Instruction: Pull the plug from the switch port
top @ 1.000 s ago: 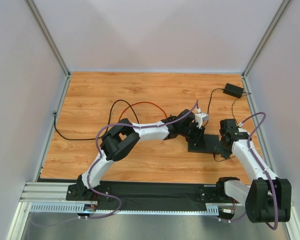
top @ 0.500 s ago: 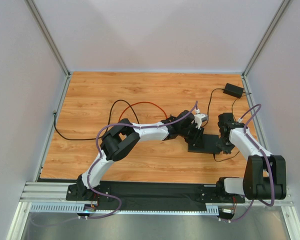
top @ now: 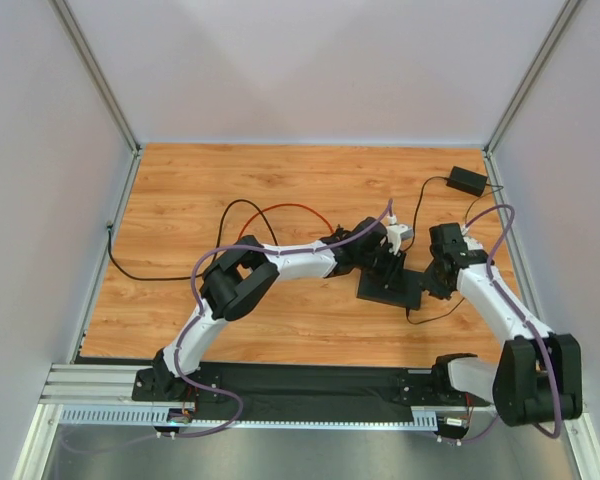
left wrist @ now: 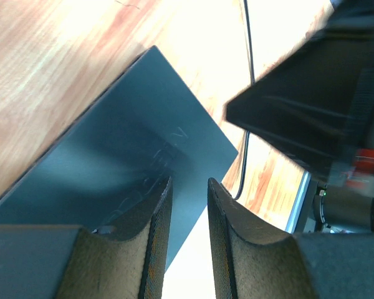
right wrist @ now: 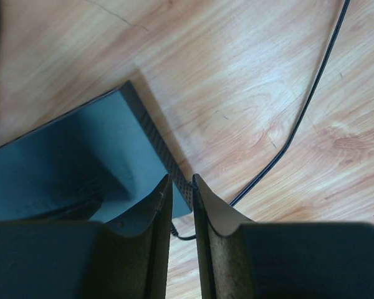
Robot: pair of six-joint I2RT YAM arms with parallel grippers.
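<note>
The thin black box lies flat on the wooden table, and its port is not visible. My left gripper is over the box top, with its fingers slightly apart and empty. My right gripper is at the box's right near corner, with its fingers closed to a narrow gap. The thin black cable comes out between them and runs off up and right. The plug itself shows at the box's near edge.
A small black adapter brick sits at the far right, and its cable loops near the box. Black and red cables lie left of centre. White walls and aluminium posts close the table in.
My right gripper has moved left and further in to the box's right edge. The box has shifted left and turned a little. The cable loop moved with it. The left gripper stayed over the box.
</note>
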